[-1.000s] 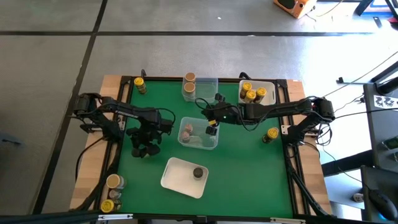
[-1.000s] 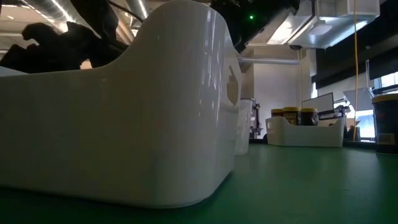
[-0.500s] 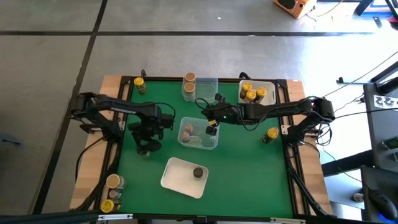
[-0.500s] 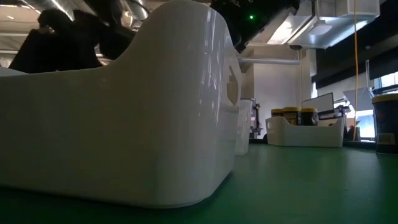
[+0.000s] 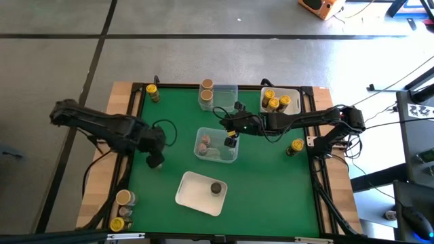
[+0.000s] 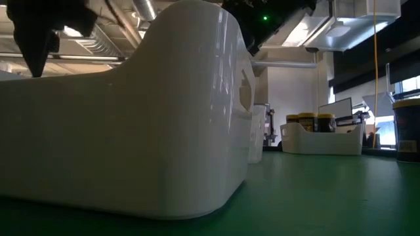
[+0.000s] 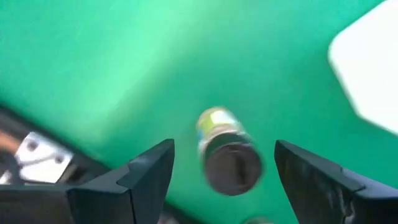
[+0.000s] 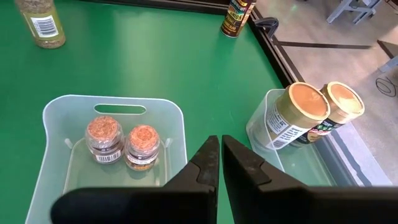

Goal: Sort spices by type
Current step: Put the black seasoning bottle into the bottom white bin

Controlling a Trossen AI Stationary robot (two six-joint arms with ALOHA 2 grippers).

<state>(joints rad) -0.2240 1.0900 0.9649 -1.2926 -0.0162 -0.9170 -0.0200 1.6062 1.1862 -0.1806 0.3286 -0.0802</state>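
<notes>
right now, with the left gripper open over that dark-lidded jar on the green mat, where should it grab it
Grip the dark-lidded jar around its cylindrical body just below the lid, coming straight down from above. It stands upright and alone on the green mat, lid facing the left gripper, whose open fingers already straddle it, so closing across the round sides looks simplest.

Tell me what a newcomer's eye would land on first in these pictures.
First the green table, with clear and white trays spread across it. In the middle, the clear tray holds two cork-topped jars, with the right tool shut well above its rim. The left tool, open, hangs over a dark-capped jar near the table's left edge.
</notes>
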